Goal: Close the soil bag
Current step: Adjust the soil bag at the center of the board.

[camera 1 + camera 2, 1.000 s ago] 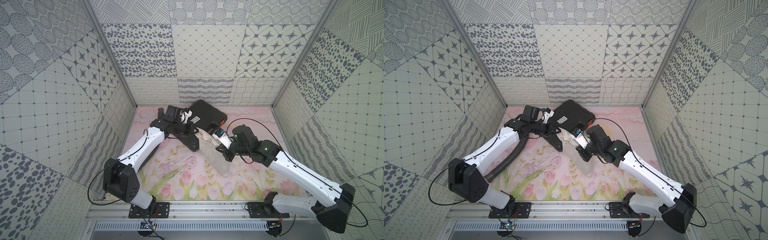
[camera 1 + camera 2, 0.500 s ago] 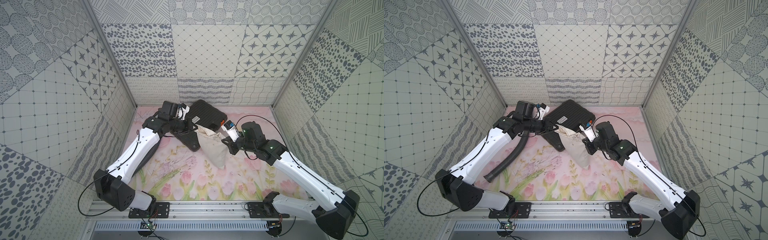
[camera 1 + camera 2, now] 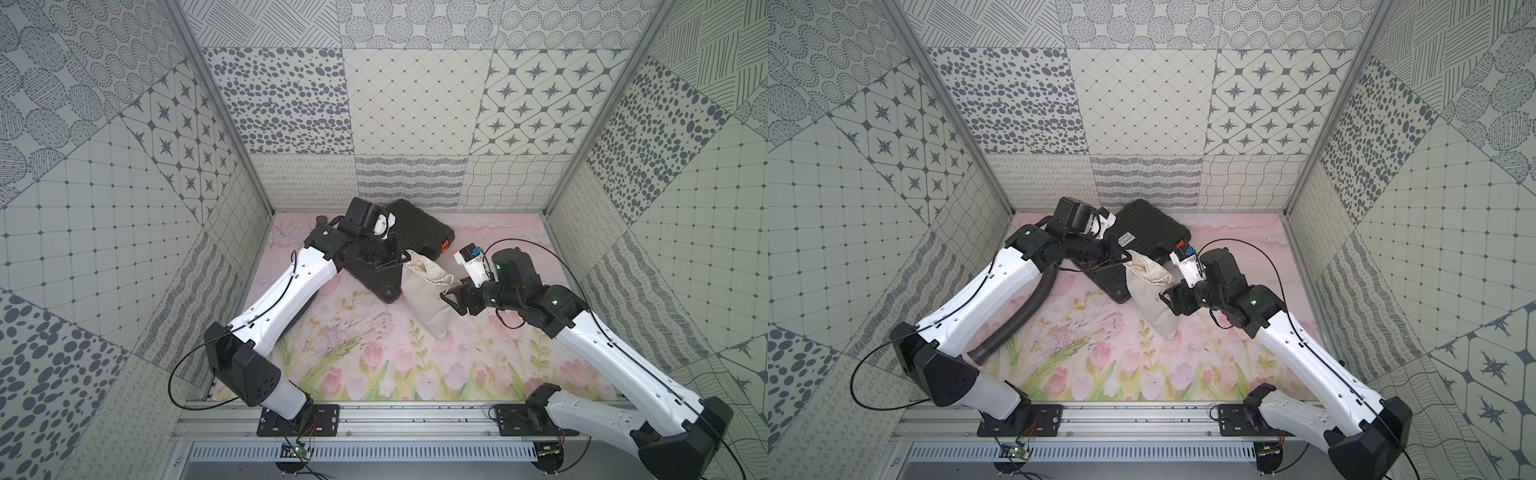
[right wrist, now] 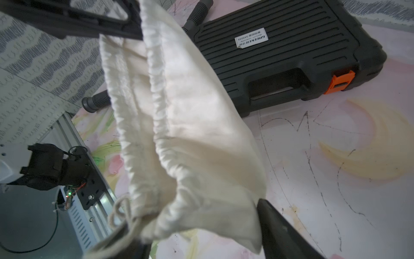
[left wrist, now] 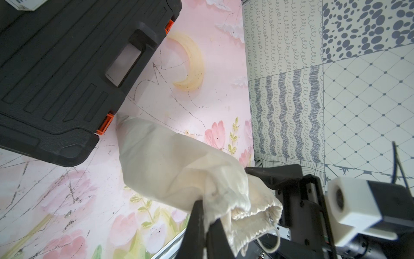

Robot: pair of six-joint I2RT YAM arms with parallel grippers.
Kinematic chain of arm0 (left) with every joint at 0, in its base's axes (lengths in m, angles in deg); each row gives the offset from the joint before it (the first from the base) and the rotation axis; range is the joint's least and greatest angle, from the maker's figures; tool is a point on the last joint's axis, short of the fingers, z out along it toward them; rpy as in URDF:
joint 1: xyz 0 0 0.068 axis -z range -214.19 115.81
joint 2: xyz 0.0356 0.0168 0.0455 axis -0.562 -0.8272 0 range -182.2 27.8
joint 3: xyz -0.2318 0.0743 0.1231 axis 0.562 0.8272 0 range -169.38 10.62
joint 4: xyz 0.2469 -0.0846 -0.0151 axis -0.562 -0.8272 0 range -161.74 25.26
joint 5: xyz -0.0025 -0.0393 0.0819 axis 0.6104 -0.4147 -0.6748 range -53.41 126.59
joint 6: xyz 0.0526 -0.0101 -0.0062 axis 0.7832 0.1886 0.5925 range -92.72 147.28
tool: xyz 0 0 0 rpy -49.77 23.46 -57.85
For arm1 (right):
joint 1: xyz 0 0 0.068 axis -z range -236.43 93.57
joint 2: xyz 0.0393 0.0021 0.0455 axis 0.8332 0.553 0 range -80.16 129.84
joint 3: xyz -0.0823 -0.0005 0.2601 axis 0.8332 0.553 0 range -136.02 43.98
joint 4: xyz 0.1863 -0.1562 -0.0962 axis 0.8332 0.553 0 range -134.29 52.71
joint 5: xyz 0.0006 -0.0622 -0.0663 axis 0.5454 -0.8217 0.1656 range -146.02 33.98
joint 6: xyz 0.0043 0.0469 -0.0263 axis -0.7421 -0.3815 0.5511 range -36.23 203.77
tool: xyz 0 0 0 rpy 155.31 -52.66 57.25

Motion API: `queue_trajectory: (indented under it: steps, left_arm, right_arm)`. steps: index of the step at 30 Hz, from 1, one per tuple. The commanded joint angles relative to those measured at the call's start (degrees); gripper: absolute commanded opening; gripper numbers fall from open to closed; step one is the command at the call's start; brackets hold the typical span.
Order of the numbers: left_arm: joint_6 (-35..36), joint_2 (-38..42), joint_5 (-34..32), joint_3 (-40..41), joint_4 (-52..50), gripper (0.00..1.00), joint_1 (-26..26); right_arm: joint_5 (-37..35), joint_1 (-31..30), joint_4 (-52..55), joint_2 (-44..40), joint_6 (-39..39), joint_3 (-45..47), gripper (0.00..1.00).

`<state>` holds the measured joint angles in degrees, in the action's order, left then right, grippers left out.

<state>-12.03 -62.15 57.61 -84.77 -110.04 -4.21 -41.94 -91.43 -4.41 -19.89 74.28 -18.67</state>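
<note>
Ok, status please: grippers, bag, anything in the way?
Left gripper shut on bag rim. Right gripper open at mouth. Mouth not drawn shut. Case close beside.

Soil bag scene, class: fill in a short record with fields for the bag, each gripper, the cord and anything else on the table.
soil bag: off-white cloth sack, mouth end held up
left gripper: shut on the bag's hem
right gripper: open, jaws either side of the mouth's other corner
cord: slack, hanging loose beside the right gripper
black case: behind the bag, closed
ribbed hose: lying under the left arm
</note>
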Motion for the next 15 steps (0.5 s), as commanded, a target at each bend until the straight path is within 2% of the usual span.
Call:
queue_trajectory:
  steps: [1,4,7,15]
  left_arm:
    - [-1.85,-1.73,-2.21,-3.92,-2.80,0.00,1.60]
    - [-1.87,-2.95,-2.01,-5.82,-3.06,0.00,2.09]
    - [-1.55,-3.93,-2.18,-7.74,-3.67,0.00,3.07]
    - [-1.46,-4.00,-2.34,-7.81,-3.80,0.00,4.38]
  right_arm:
    - [-1.27,-0.06,5.14,-0.30,-4.95,-6.73,0.78]
    - [-4.10,-0.48,11.15,0.59,-4.65,-12.88,0.80]
    - [-10.18,-0.46,13.51,2.46,-5.80,-17.64,0.81]
    - [-13.65,-2.86,14.53,12.21,-6.50,-25.57,0.83]
